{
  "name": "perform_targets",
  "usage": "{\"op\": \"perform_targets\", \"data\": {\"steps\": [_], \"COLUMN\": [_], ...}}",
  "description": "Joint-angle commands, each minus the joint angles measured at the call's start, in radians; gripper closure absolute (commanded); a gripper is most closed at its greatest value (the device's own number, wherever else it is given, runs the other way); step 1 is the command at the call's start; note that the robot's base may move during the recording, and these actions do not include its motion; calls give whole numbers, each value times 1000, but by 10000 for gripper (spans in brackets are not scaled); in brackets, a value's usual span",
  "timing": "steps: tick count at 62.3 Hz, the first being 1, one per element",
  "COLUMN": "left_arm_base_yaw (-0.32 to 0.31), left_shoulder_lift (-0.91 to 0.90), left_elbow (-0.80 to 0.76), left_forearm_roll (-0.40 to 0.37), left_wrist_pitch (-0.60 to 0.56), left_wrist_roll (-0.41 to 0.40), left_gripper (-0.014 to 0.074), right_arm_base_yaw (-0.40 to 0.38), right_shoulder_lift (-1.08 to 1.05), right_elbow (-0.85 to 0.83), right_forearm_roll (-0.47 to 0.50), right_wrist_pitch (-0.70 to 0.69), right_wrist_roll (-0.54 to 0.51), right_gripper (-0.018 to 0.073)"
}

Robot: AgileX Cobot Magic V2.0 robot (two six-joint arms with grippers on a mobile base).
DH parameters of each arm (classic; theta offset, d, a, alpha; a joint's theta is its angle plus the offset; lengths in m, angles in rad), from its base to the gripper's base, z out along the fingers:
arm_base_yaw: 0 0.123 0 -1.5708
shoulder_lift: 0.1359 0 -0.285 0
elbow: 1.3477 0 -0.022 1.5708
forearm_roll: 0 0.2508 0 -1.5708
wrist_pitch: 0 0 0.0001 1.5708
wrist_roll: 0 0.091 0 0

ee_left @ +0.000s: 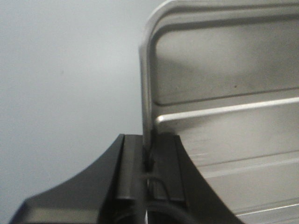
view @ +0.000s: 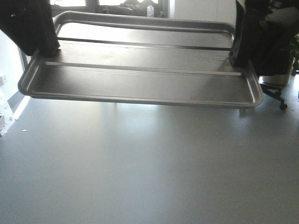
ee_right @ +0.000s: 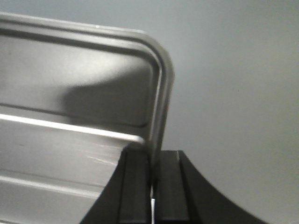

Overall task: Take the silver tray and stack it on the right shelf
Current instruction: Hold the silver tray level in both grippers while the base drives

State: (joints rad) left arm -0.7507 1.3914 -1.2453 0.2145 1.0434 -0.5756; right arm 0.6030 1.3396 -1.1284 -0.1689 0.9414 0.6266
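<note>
A grey floor (view: 149,163) is seen across the lower part of the front-facing view and forms the plain background of both wrist views. Above it the silver tray (view: 140,84) is held in the air, clear of the floor, its long side turned toward the camera and its near edge tilted slightly downward. Two long raised ridges are seen running across its floor. Only the front-facing view shows the whole tray and both arms at once. The left gripper (view: 46,49) is clenched on the tray's left short end and the right gripper (view: 237,58) on its right short end.

In each wrist view only one rounded corner of the tray is shown. In the left wrist view the raised rim is seen pinched between two black fingers (ee_left: 131,168), one on either side of the rim. The same is seen in the right wrist view, with the rim gripped between its fingers (ee_right: 168,186).

A bright window (view: 126,3) and an office chair (view: 275,79) at the right edge are visible in the front-facing view alone.
</note>
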Motion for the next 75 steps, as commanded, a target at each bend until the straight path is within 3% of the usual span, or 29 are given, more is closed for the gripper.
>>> {"op": "perform_targets", "data": {"steps": [1, 75], "left_arm_base_yaw": [-10, -10], "left_shoulder_lift": [-35, -35], "left_elbow": [-29, -29], "left_forearm_roll": [34, 21], "left_wrist_pitch": [4, 4], "left_wrist_roll": [20, 20], "left_gripper": [691, 691], "right_arm_base_yaw": [-1, -1], "right_shoulder_lift": [-32, -32], "right_elbow": [-41, -41], "right_forearm_roll": [-51, -51], "right_wrist_pitch": [-39, -40], "right_wrist_roll": [-21, -21], "right_gripper": [503, 503]}}
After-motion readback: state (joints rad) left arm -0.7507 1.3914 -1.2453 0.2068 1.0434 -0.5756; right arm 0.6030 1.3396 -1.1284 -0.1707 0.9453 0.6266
